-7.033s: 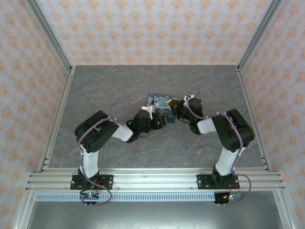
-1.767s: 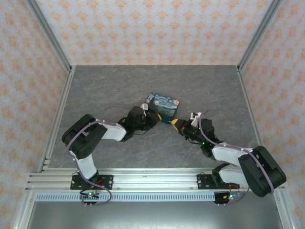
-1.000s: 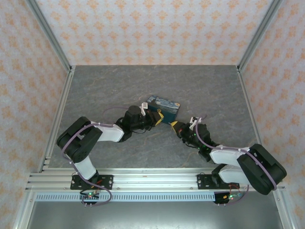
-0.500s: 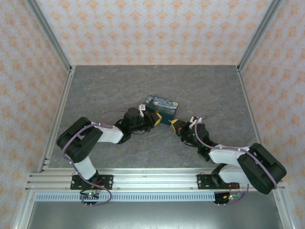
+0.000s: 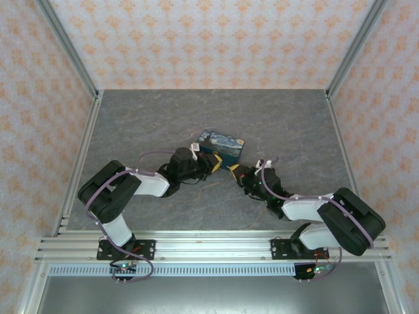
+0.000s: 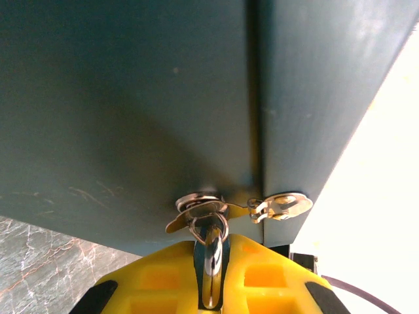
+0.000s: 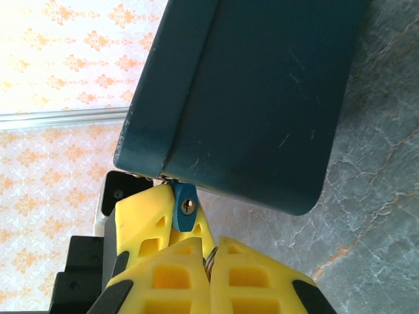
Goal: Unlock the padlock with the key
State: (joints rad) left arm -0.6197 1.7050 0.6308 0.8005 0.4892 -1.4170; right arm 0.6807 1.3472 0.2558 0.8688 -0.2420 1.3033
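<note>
The grey stone-patterned table (image 5: 131, 131) carries 1 painted box (image 5: 223, 145) with a blue and yellow starry print, lying near the middle. Both arms reach in to the box's near edge.

The left gripper (image 5: 214, 163) touches that edge from the left. The right gripper (image 5: 234, 172) sits just beside it, to the right and slightly nearer the bases.

In the left wrist view the box's dark teal side fills the top. The 2 yellow fingers (image 6: 150, 281) are drawn close around a metal loop (image 6: 209, 258). This loop runs up into a small metal hasp (image 6: 200, 205) on the box's seam. A second metal tab (image 6: 283, 205) lies just to the right of the hasp.

In the right wrist view the padlock (image 7: 185, 208) hangs at the box's lower corner with its keyhole facing the camera. It is clamped between the left gripper's yellow fingers (image 7: 147, 219).

The right gripper's own fingers (image 7: 170, 278) are pressed together just below the padlock. A thin metal sliver, apparently the key (image 7: 211, 265), is pinched in the seam, its tip just short of the keyhole.
</note>
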